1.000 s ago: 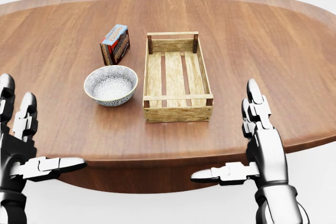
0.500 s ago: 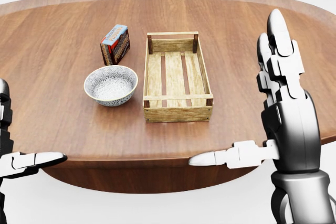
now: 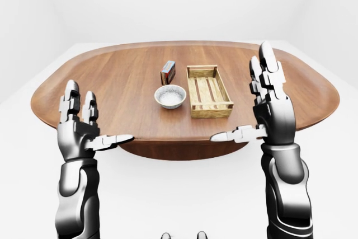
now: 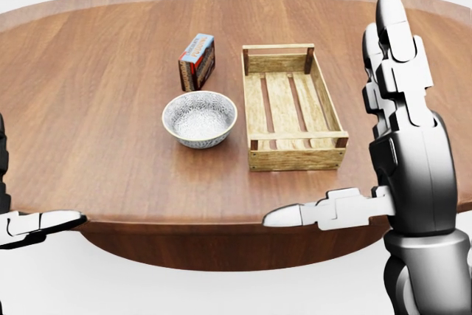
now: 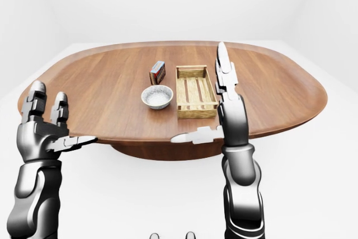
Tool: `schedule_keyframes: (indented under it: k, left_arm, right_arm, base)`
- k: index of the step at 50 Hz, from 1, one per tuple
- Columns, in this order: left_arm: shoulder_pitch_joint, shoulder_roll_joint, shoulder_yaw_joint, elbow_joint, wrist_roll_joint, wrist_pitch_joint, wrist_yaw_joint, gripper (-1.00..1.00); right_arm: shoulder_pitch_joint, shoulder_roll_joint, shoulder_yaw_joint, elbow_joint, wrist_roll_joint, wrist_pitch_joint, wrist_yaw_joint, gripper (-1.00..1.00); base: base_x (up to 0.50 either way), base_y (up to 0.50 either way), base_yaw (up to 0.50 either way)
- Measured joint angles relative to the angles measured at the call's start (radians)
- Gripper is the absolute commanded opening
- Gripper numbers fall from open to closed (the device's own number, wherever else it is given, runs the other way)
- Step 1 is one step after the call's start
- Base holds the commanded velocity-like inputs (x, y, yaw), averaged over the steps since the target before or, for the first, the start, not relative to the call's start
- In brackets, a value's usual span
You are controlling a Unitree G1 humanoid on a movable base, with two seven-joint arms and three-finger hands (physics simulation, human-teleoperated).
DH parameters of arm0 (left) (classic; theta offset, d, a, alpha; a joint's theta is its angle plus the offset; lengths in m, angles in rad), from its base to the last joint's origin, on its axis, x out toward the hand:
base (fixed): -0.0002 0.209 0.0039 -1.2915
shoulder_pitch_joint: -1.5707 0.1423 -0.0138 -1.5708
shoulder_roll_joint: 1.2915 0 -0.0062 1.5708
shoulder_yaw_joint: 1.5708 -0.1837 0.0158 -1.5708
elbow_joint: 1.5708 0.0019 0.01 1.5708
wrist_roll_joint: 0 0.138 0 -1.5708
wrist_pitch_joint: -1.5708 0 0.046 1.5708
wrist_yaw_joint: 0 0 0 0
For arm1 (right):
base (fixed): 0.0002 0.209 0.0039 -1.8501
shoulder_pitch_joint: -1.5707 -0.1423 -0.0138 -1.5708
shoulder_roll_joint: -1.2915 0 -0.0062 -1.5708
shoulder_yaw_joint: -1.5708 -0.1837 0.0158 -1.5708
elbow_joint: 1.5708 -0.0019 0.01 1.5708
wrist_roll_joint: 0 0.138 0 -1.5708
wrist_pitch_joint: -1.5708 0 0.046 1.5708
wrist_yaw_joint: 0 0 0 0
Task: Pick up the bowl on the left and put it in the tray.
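Head view: bowl (image 4: 199,119) just left of tray (image 4: 293,108); both robot hands, left (image 3: 78,129), right (image 4: 402,160), open, empty, short of counter (image 4: 88,94), pre-reach.

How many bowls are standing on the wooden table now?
1. The white patterned bowl stands on the oval wooden table, just left of the slatted wooden tray and below the small red box in the head view. None seems hidden.

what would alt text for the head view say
A patterned bowl sits on a round wooden table, just left of an empty slatted wooden tray, a small box above it. The open right hand is raised at right; only the left hand fingertips show.
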Motion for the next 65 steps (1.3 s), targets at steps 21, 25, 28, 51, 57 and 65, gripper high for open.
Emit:
schedule_keyframes:
  k: [21, 25, 28, 51, 57, 65]
  left_arm:
    - [-0.005, 0.005, 0.003, 0.014, -0.001, 0.0, 0.001, 1.0]
    - [-0.005, 0.005, 0.002, 0.015, 0.0, 0.0, 0.0, 1.0]
    - [-0.005, 0.004, 0.001, 0.015, 0.001, 0.0, 0.0, 1.0]
    - [-0.008, 0.007, 0.006, 0.016, -0.003, 0.0, 0.002, 1.0]
    - [-0.009, 0.007, 0.005, 0.019, -0.004, 0.0, 0.001, 1.0]
    - [-0.008, 0.007, 0.006, 0.017, -0.005, 0.0, 0.001, 1.0]
  right_arm:
    - [0.021, 0.006, 0.005, -0.003, 0.049, 0.0, 0.022, 1.0]
    - [0.026, 0.005, 0.001, -0.008, 0.055, 0.0, 0.023, 1.0]
    - [0.028, 0.005, -0.001, -0.011, 0.058, 0.0, 0.024, 1.0]
    - [0.044, -0.006, -0.021, -0.02, 0.064, 0.0, 0.04, 1.0]
    - [0.047, -0.01, -0.028, -0.027, 0.057, 0.0, 0.049, 1.0]
    - [0.035, -0.026, -0.017, -0.048, 0.01, 0.0, 0.076, 1.0]
  base:
    - [0.48, 0.14, 0.0]
    - [0.5, 0.09, 0.0]
    - [0.5, 0.09, 0.0]
    - [0.5, 0.09, 0.0]
    - [0.34, 0.06, 0.0]
    - [0.0, 0.0, 0.0]
